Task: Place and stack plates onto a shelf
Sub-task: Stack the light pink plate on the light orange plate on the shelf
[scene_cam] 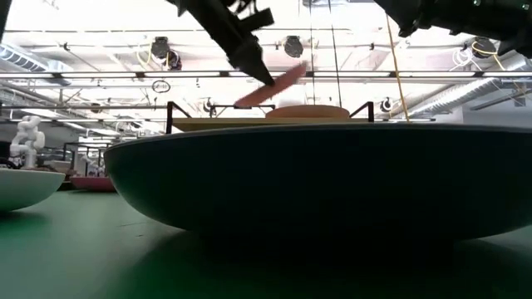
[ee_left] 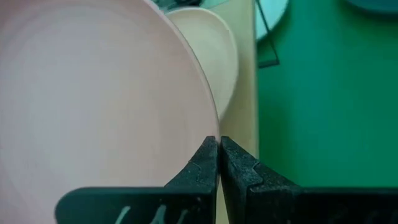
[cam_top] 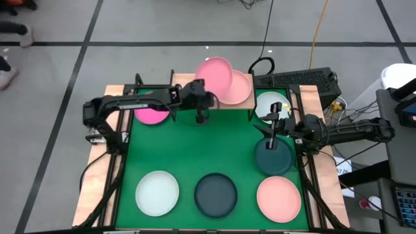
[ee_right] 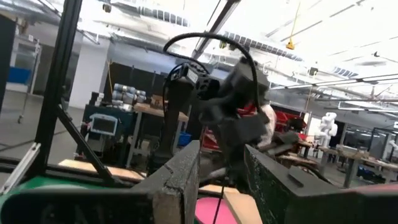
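Overhead, the left gripper (cam_top: 207, 94) grasps a pink plate (cam_top: 215, 76) by its rim, tilted above the salmon plate (cam_top: 238, 88) on the shelf (cam_top: 242, 104). The right gripper (cam_top: 273, 130), fingers apart, hovers over a dark plate (cam_top: 273, 158).

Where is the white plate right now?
The white plate lies flat on the green mat in the high view, at the near-left corner. Its closest neighbour is the dark teal-grey plate in the middle of that same row.

Huge dark plate (scene_cam: 316, 178) hogs the foreground; behind it the shelf (scene_cam: 270, 123), where the left gripper (scene_cam: 259, 73) holds a tilted pink plate (scene_cam: 274, 85).
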